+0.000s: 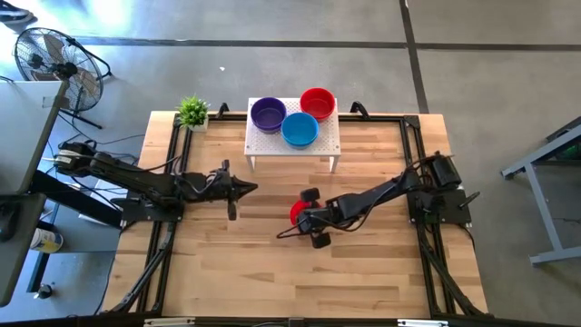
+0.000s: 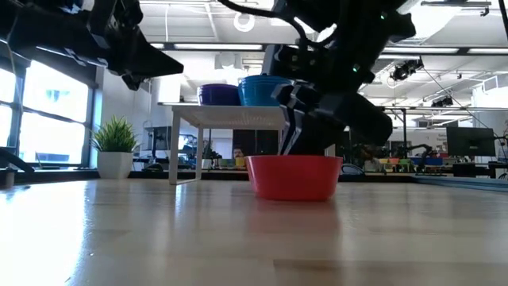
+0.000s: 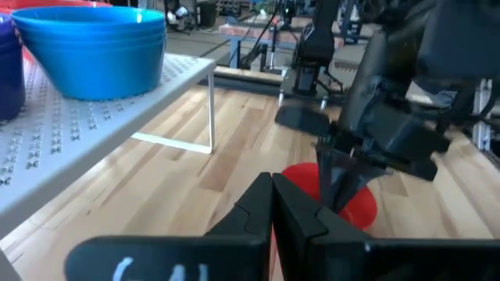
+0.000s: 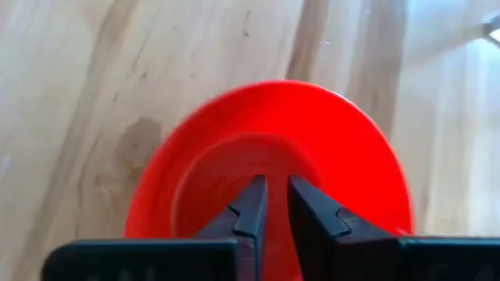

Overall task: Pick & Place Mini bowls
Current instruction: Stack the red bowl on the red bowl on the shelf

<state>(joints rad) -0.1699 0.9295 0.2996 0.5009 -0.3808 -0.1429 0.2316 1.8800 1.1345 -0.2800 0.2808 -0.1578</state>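
- A red mini bowl [image 2: 293, 176] sits upright on the wooden table [image 1: 363, 272], in front of the white perforated stand [image 1: 322, 143] and well apart from it.
- The right gripper [image 4: 272, 204] hangs directly over this bowl, fingers nearly pressed together with only a thin gap, tips down inside the bowl's hollow; they pinch nothing, and the wall is not between them.
- On the stand rest three more bowls (or small stacks, as the layered blue rim hints): purple [image 1: 268, 113], blue [image 1: 300, 129] and red [image 1: 318, 102], close together.
- The left gripper [image 3: 272, 209] waits above the table left of the stand, fingers shut on nothing.
- Handling, as I judge it: the bowl looks like thin, stiff plastic, light and smooth, so it may skid or tip if nudged on the bare wood.
- The best hold seems to be the rim wall, one finger inside and one outside; for that the fingers would need to spread and shift off centre.
- A small green plant [image 1: 192, 113] stands at the table's far left corner.
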